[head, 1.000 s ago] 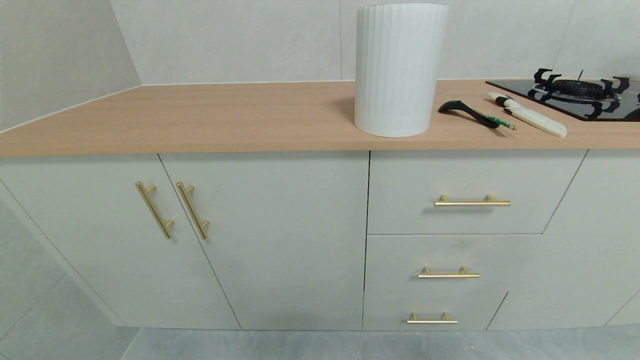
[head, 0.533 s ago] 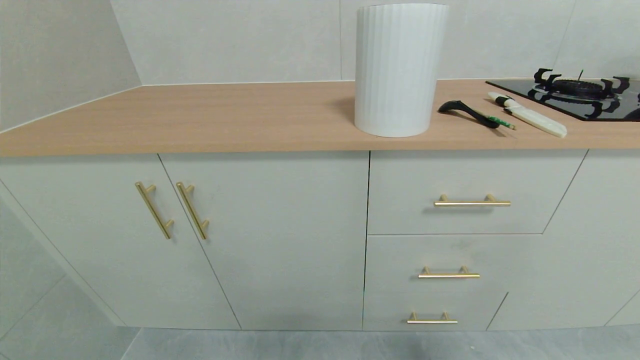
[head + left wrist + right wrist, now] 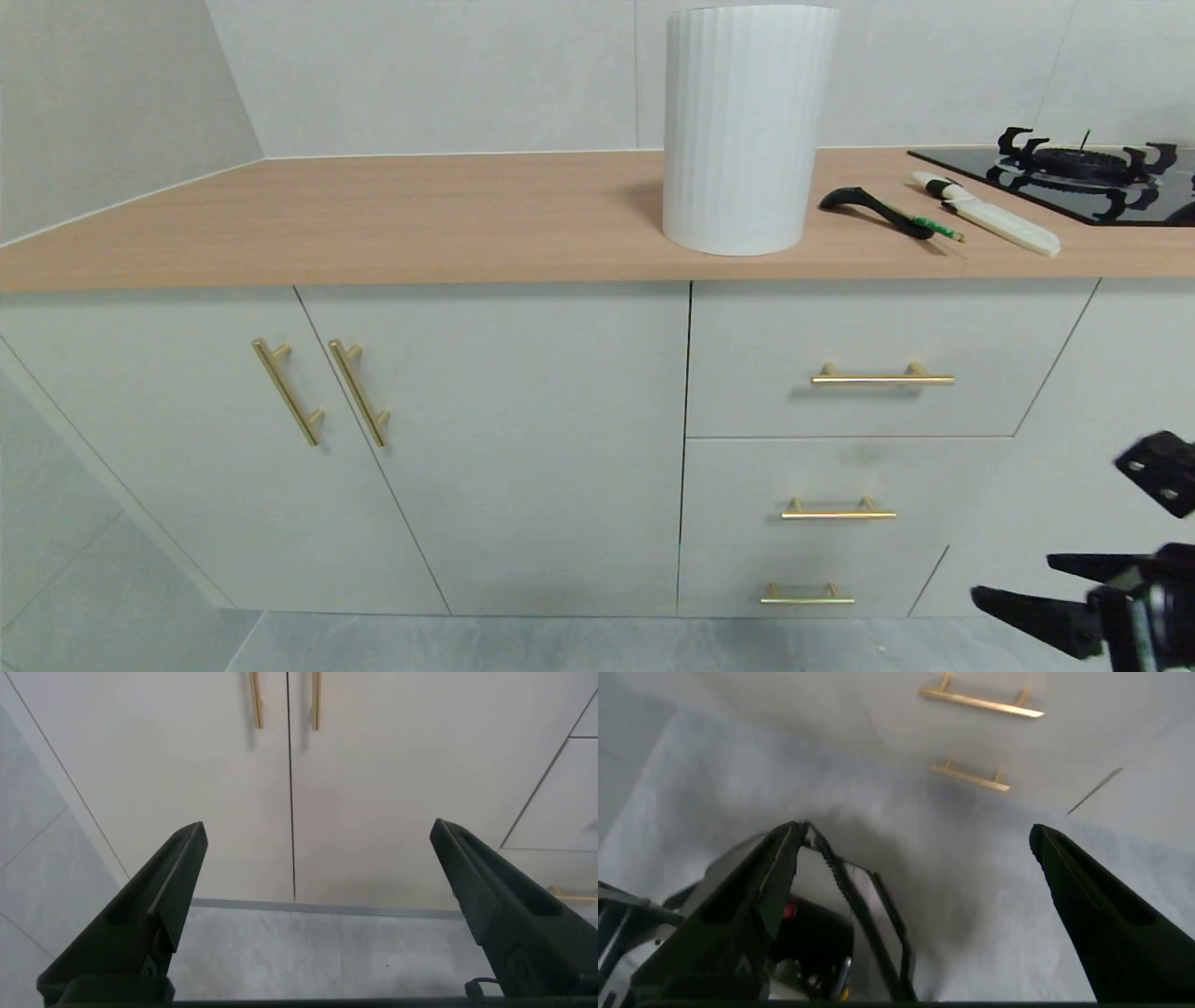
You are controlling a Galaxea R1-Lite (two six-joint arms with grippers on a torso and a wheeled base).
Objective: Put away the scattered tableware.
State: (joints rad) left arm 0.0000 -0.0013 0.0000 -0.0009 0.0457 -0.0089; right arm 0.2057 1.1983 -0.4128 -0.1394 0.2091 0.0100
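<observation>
On the wooden counter (image 3: 373, 215) stands a tall white ribbed holder (image 3: 744, 131). To its right lie a black spoon (image 3: 873, 210), a thin stick with a green end (image 3: 936, 228) and a white knife with a black band (image 3: 988, 225). My right gripper (image 3: 1013, 579) is open and empty, low at the right in front of the drawers, far below the counter. In its wrist view the right gripper (image 3: 915, 842) faces the floor and the lower drawer handles (image 3: 980, 703). My left gripper (image 3: 318, 849) is open and empty, low before the cabinet doors (image 3: 291, 784).
A black gas hob (image 3: 1074, 173) sits at the counter's right end. Below the counter are two doors with gold handles (image 3: 322, 392) on the left and three drawers (image 3: 882, 378) on the right. Tiled walls close off the back and left.
My right gripper has come into the head view at the lower right; it was out of sight in both earlier frames. The things on the counter have not moved.
</observation>
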